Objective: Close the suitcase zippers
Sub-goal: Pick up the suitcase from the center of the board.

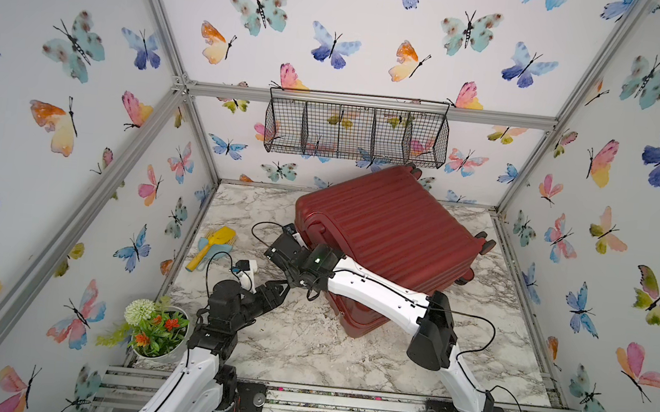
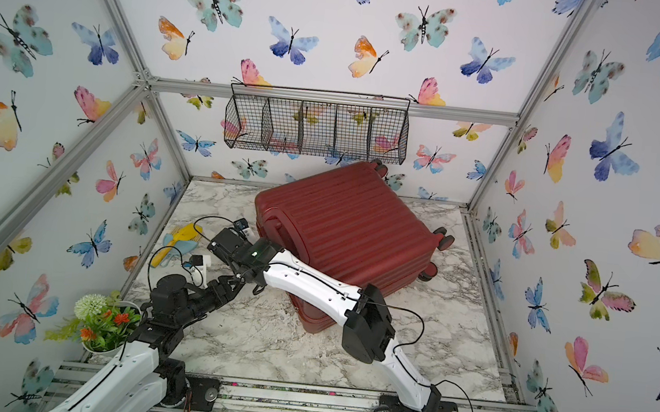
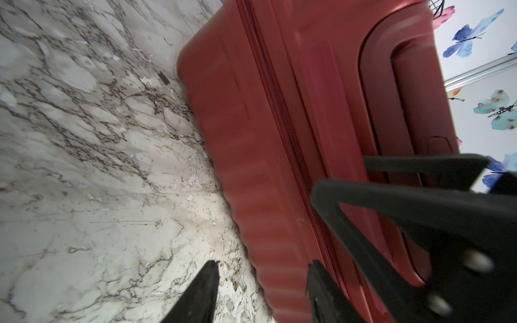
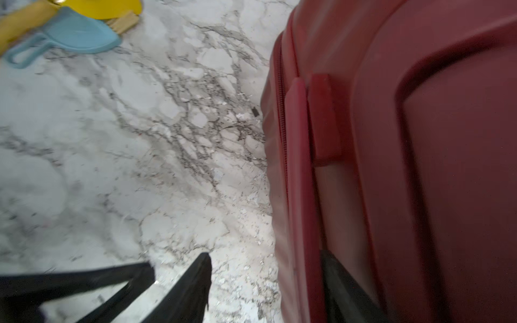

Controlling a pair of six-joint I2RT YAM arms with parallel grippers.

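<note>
The small dark red ribbed hard-shell suitcase (image 1: pixel 388 230) lies flat across the middle and far right of the marble-patterned bench (image 1: pixel 304 350), halves together. Its thin dark red zipper track (image 3: pixel 277 112) runs along the side facing the left edge, with no pull visible. The right gripper (image 4: pixel 265 256) stands open astride that seam, and the left gripper (image 1: pixel 280 288), also open and empty, hovers just beside it. A squeeze here could catch the shell lip or the moulded red handle (image 1: pixel 320 220) instead of a pull and drag the unpinned case, and the crowded grippers may knock together.
</note>
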